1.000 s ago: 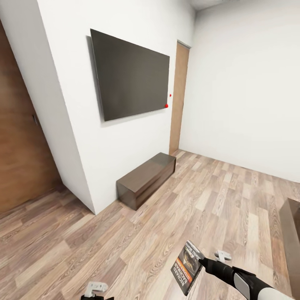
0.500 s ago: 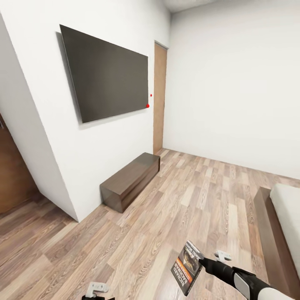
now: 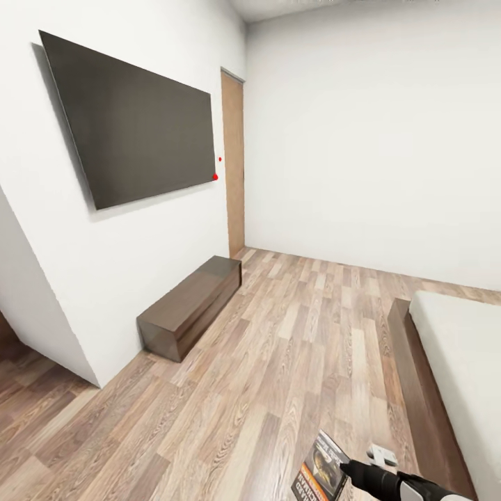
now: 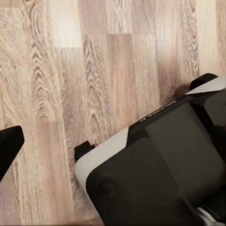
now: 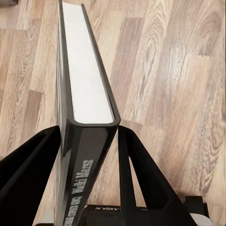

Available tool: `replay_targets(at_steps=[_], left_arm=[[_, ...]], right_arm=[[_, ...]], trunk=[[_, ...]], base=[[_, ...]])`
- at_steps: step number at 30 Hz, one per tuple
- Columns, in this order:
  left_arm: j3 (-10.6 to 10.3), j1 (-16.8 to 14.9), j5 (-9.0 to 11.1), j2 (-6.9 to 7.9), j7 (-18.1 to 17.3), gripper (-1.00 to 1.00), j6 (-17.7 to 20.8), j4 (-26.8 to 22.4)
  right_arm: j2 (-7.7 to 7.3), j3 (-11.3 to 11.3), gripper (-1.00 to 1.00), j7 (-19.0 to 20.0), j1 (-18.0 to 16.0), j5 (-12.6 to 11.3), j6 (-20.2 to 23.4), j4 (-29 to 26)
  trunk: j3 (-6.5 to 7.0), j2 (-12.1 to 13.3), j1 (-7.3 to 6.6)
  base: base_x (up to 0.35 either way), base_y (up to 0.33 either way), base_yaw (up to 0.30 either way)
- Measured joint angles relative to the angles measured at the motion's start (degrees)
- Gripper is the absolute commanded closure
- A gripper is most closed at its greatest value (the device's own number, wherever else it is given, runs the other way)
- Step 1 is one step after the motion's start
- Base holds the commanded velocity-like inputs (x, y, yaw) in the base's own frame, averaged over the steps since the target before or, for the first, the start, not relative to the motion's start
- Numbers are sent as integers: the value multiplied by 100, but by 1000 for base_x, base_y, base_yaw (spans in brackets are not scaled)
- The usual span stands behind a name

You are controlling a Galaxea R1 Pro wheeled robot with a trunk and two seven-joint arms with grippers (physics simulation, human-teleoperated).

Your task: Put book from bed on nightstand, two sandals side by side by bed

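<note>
Low at the head view's lower edge, the right claw (image 3: pixel 342 470) clamps the thin dark paperback book (image 3: pixel 319 474) by its spine above the wood-plank floor (image 3: pixel 292 362). No nightstand in sight; a jolt while driving could shake it loose. Left claw's state: cannot tell.

A brown wood-plank floor (image 3: pixel 292 362) spreads out. A low dark-brown wooden bench (image 3: pixel 188 306) sits at ten o'clock. The dark-framed, pale-grey-mattress bed (image 3: pixel 459 369) stands at three o'clock.

Black arm (image 3: pixel 379 477) w/ white shell, black hand (image 5: pixel 94 155)
</note>
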Motion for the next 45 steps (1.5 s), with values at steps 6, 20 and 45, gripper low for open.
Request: replay_targets(at_steps=[6,20,45], left_arm=[[94,18,54,227,-1511,-100,-7,-55],[862,20,2043,491,-1058,-100,-3,-389],[833,22,2134,263,-88,-100,-29,-372]], right_arm=[[1,-2,100,3,0,1,-1,16],[-151,-19,100,698,0,-19,-6,16],[-152,-15,100,825,-2,-16,-25,23]], trunk=[[0,0,0],[0,0,0],[0,0,0]], base=[[0,0,-284],[0,0,-284],[0,0,-76]])
